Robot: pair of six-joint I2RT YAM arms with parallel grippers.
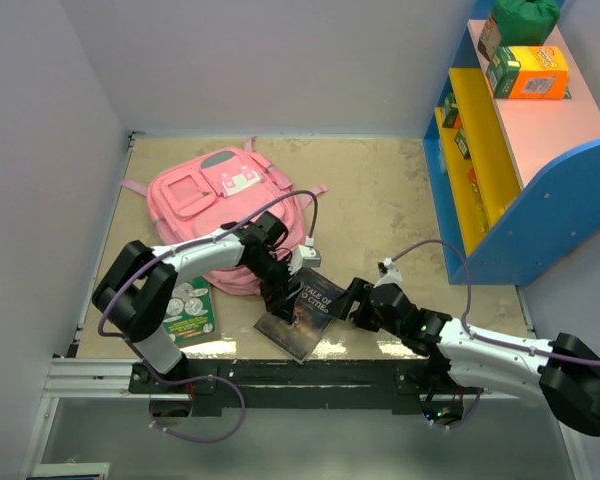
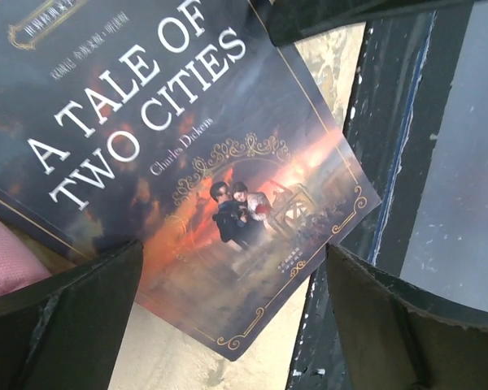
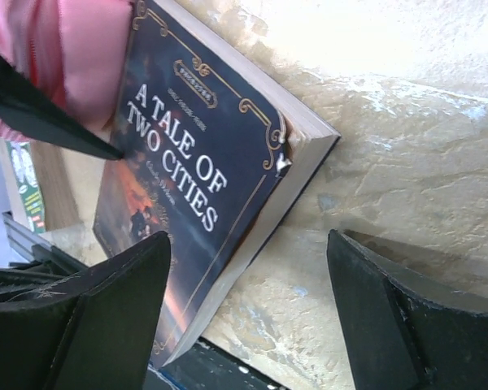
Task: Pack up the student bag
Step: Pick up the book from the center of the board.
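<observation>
At the bottom centre of the overhead view, the paperback "A Tale of Two Cities" (image 1: 305,312) lies cover up at the front edge of the table (image 1: 380,200), and one corner reaches the dark rail there. The left gripper (image 1: 282,288) hangs over the book's upper left edge. In its wrist view the jaws stand wide apart with the cover beneath them, and they grip nothing. The right gripper (image 1: 348,300) sits just right of the book. Its jaws are also spread and empty, and the book's page edge lies ahead of them on the tabletop. A green booklet (image 1: 188,310) lies flat at lower left, beside the left arm. Further back, left of centre, the student bag (image 1: 225,215) rests on the table with its front pockets facing up, its near edge just beside the book. A blue and yellow shelf unit (image 1: 510,160) fills the upper right, with an orange carton (image 1: 532,72) on its top.
</observation>
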